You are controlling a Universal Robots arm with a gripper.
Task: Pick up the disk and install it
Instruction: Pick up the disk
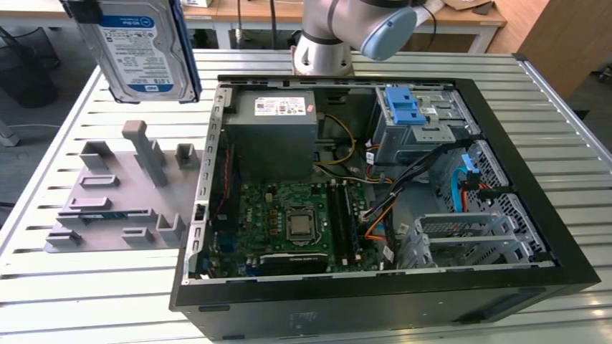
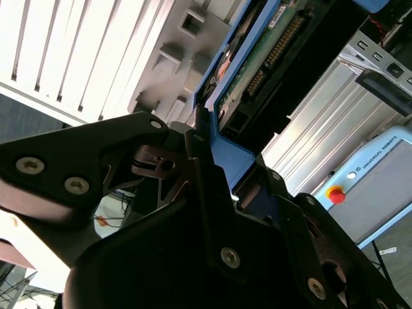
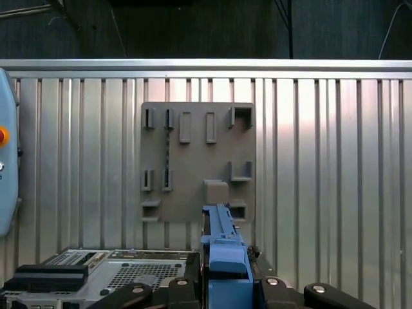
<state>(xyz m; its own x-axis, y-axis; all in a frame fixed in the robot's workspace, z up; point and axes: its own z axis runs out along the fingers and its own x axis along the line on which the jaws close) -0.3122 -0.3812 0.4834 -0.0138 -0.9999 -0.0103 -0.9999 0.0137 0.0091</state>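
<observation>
The disk (image 1: pixel 143 50), a silver hard drive with a white-and-blue label and a blue carrier frame, hangs upright high above the exterior view's left side of the table. My gripper (image 1: pixel 84 10) is shut on its upper end at the frame's top edge. In the second wrist view the black fingers (image 2: pixel 199 174) clamp the blue frame, and the disk's (image 2: pixel 257 71) green circuit side shows beyond them. The first wrist view looks along the disk's blue edge (image 3: pixel 222 248), which rises from my gripper (image 3: pixel 225 290) over the grey holder plate (image 3: pixel 196 164).
An open computer case (image 1: pixel 383 301) lies on the slatted metal table (image 1: pixel 86 301), with a grey power supply (image 1: pixel 271 129), motherboard (image 1: pixel 287 222) and a drive cage with a light-blue latch (image 1: pixel 406 107). The grey holder plate (image 1: pixel 115 193) lies beside it. The arm's base (image 1: pixel 323 50) stands behind.
</observation>
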